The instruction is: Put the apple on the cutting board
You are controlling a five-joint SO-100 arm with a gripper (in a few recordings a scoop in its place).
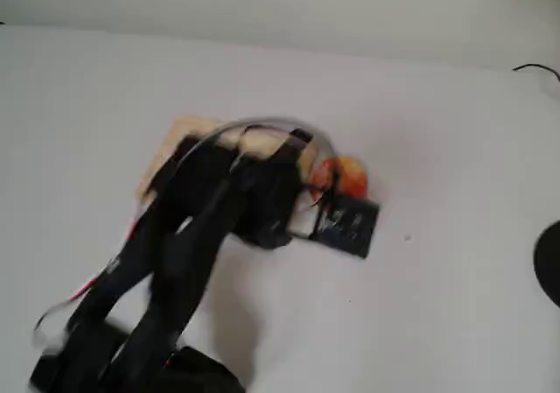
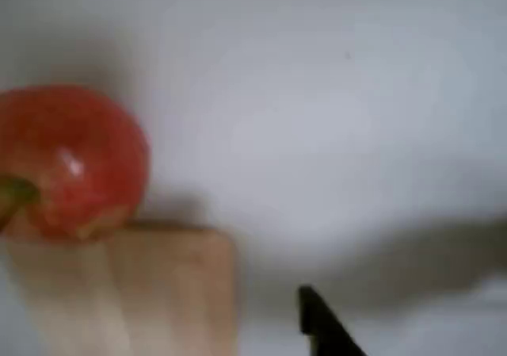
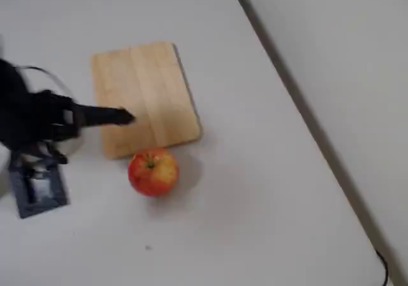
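A small red apple (image 3: 153, 171) with yellow patches rests on the white table, just off the near short edge of the light-wood cutting board (image 3: 143, 98). In the wrist view the apple (image 2: 71, 162) sits at the left, right behind a corner of the board (image 2: 127, 285). My black gripper (image 3: 121, 116) reaches in from the left, its tip over the board's left side and apart from the apple, with nothing in it. One dark fingertip (image 2: 321, 324) shows at the bottom of the wrist view. In a fixed view the blurred arm hides most of the board (image 1: 179, 139), and the apple (image 1: 348, 179) peeks out beside it.
The white table has free room right of the apple. A dark round object (image 1: 551, 270) sits at the right edge and a black cable (image 1: 538, 67) lies at the back right. The table's far edge (image 3: 299, 107) runs along a grey surface.
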